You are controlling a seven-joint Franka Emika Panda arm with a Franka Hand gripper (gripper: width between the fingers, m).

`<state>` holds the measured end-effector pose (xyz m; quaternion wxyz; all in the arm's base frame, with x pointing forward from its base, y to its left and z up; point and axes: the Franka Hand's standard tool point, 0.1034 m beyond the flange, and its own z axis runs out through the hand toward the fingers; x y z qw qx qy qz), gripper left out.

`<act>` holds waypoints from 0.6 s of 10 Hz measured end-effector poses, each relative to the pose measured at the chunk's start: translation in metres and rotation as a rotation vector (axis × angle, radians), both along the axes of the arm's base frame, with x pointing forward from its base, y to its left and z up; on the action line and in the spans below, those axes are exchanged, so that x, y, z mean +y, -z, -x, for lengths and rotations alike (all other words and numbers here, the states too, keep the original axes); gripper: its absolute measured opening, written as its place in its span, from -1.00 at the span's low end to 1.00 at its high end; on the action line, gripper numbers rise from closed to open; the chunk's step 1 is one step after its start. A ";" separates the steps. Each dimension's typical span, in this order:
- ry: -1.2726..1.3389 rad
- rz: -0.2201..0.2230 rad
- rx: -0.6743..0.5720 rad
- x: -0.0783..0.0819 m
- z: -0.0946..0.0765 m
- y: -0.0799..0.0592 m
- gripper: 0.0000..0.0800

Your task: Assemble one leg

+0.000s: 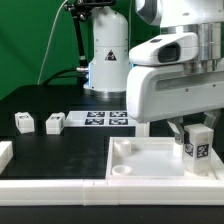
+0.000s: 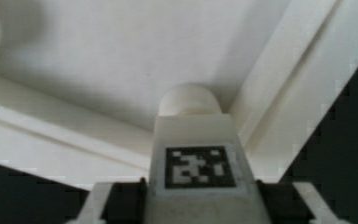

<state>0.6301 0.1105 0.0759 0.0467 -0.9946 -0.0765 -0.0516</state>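
Note:
My gripper (image 1: 196,143) is shut on a white leg (image 1: 197,147) with a black-and-white tag on its side. It holds the leg upright over the near right corner of the large white panel (image 1: 150,160), its lower end at the panel's surface. In the wrist view the leg (image 2: 197,150) runs from between my fingers (image 2: 119,205) towards the round socket at the panel's (image 2: 105,70) inner corner. Whether the tip sits in a socket is hidden. Two more legs (image 1: 24,122) (image 1: 54,123) lie on the black table at the exterior view's left.
The marker board (image 1: 105,119) lies flat behind the panel. The robot base (image 1: 105,60) stands at the back centre. A white frame edge (image 1: 60,187) runs along the front, with a white part (image 1: 5,152) at the exterior view's far left.

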 end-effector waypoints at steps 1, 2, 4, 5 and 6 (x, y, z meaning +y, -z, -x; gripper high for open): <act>0.109 -0.018 0.003 0.000 -0.001 0.000 -0.27; 0.267 -0.036 0.012 0.000 -0.001 0.000 -0.27; 0.510 -0.087 0.036 -0.001 -0.001 0.000 -0.27; 0.630 -0.102 0.041 0.000 0.000 0.000 -0.27; 0.787 -0.118 0.058 0.004 0.001 0.001 -0.27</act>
